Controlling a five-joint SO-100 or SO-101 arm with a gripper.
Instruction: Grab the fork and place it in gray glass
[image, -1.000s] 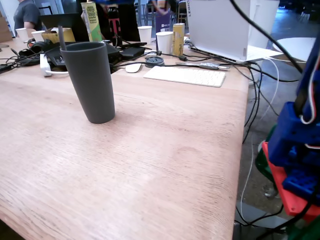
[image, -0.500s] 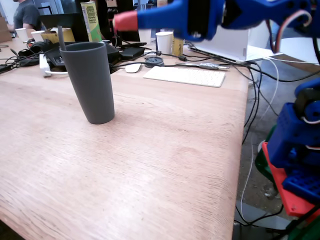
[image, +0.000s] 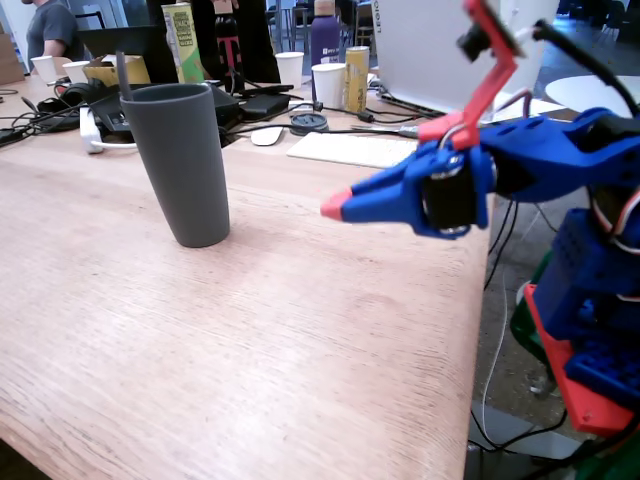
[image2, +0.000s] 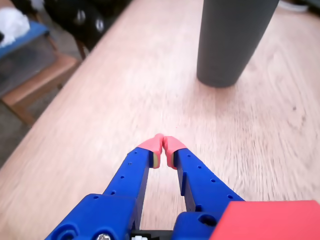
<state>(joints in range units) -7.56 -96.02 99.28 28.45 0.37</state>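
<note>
Jaws (image2: 162, 143) at the bottom centre of the wrist view are pressed tip to tip, empty, above the bare table (image2: 100, 110). Beyond them, at the top of the frame, stands the gray glass (image2: 227, 40). What is likely the fork stands in it, handle up. It would probably be light and stiff; grip its handle.
</note>
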